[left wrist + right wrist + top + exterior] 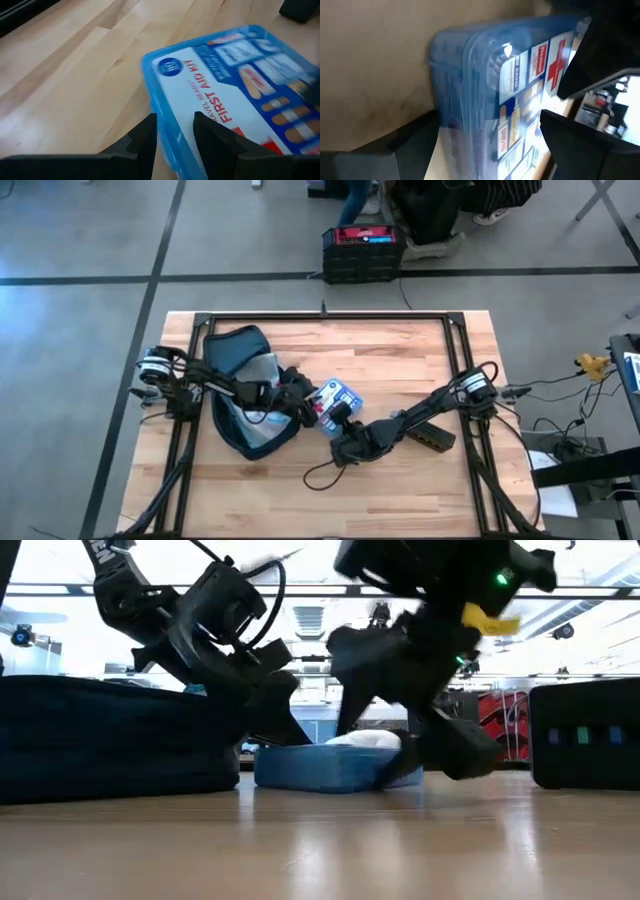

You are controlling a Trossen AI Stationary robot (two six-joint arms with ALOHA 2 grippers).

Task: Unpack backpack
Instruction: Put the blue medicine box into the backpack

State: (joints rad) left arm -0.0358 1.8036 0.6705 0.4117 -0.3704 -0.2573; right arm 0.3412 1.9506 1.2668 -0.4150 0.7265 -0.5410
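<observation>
The dark navy backpack (243,392) lies on the table's left half, its mouth gaping toward the right. A blue first aid kit (336,398) lies flat on the wood just to its right, also seen as the kit (330,766) in the low view. My left gripper (176,137) reaches over the backpack and is part open at the kit's near edge. My right gripper (490,145) comes from the right and stands open, one finger on either side of the kit's end (470,100). I cannot tell whether it touches the kit. My left gripper has the kit's rim (172,117) near a corner between its two fingers. One finger (212,132) lies over the printed face, the other (145,135) against the outer side. The fingers slant down from the table's left. The kit rests with its underside on the table.
A black frame (325,315) runs round the tabletop. A flat dark object (430,437) lies under my right arm. A black box with a red top (362,250) stands on the floor beyond the far edge, near a person's legs (420,215). Bare wood lies along the near edge.
</observation>
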